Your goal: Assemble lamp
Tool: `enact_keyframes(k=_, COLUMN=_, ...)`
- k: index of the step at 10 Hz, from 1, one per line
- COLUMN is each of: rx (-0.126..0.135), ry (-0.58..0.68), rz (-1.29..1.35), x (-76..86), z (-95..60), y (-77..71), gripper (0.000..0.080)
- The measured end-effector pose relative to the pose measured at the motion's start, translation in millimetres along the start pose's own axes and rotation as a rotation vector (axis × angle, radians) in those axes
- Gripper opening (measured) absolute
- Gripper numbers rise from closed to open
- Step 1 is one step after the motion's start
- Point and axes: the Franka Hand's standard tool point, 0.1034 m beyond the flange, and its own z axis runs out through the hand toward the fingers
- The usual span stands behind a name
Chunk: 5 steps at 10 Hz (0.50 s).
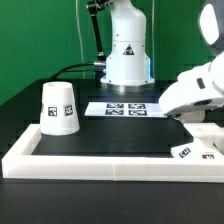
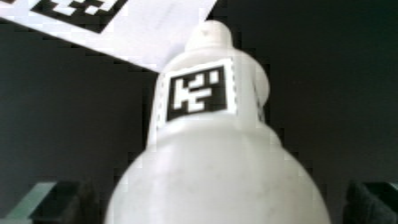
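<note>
**Step in hand (judged): taking hold of the bulb [image 2: 214, 150].**

From where I stand, the arm [image 1: 196, 92] leans low over the exterior view's right side of the table [image 1: 100, 138] and hides most of both bulb and pincer. The wrist view shows them. The bulb lies lengthwise on the dark table with its narrow neck pointing away from the camera and its tag [image 2: 199, 92] facing up. The pincer [image 2: 210, 206] straddles the rounded body with its jaws apart. A dark fingertip [image 2: 57, 202] shows on each side, with a strip of table between pad and plastic. Nothing is clamped.

**Procedure for a sound grasp**
1. Centre the body between the jaws so both pads meet it together. One-sided contact would likely roll the bulb.
2. Close on the widest part, not on the taper toward the neck, where the pads could slide off.
3. Close slowly, since smooth plastic may squirt out.
4. Lift straight up.

**Containers**
The shade [image 1: 58, 108] is the only cup-like part. It stands on the exterior view's left, narrow end up, well apart from the arm. Nothing sits on it, and its inside cannot be seen.

A flat tagged white part [image 1: 196, 150], probably the base, lies under the arm, inside the border rail [image 1: 100, 165]. The marker board [image 1: 125, 108] lies between the shade and the arm.
</note>
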Motion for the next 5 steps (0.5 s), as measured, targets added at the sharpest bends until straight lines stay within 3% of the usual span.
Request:
enact_keyframes(k=4, rx=0.008, ry=0.004, rz=0.002, x=1.9, z=5.0, y=5.2, gripper=0.0699)
enact_keyframes(k=5, rx=0.008, ry=0.002, rz=0.001, x=1.7, z=9.4, y=5.0, gripper=0.0571)
